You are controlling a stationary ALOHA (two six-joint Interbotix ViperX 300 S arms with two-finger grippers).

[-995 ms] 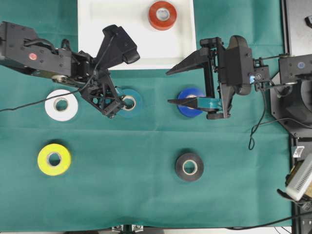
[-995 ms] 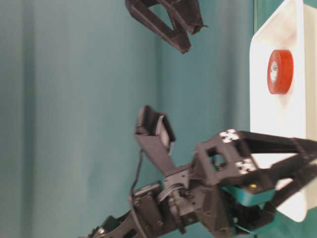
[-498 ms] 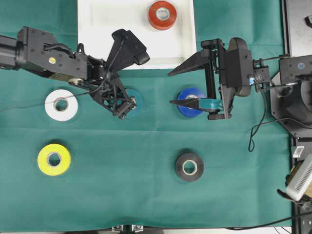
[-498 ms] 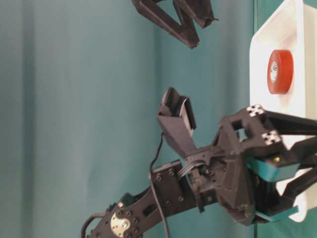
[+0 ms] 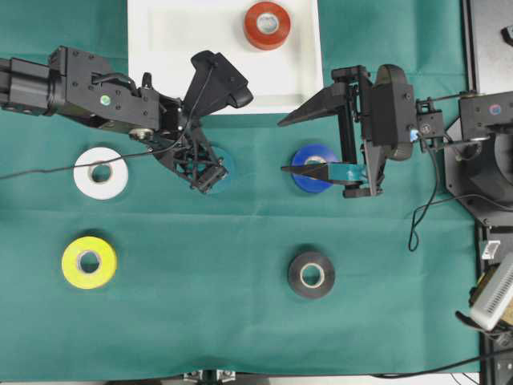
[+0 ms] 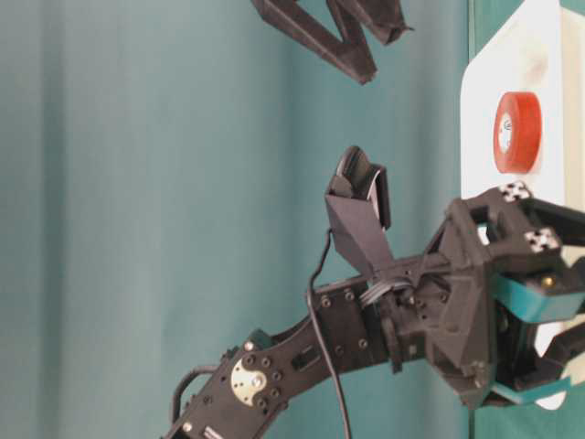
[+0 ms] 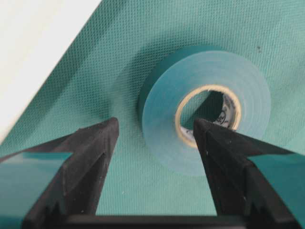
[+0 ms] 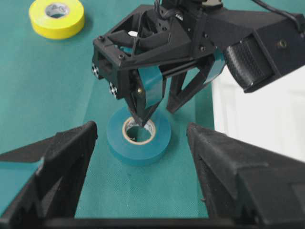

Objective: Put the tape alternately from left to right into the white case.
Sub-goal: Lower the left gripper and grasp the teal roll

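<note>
Our left gripper, jaws wide, straddles the teal roll's wall on the cloth beside the case; one finger enters its core. Right gripper waits wide. An off-centre squeeze could slip.

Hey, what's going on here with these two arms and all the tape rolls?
The left end effector is open over the teal roll, one finger in its core and the other outside the ring, not yet closed. The right end effector is open high above the table. The red roll already sits in the white case. White, yellow and black rolls lie on the green cloth.
</note>
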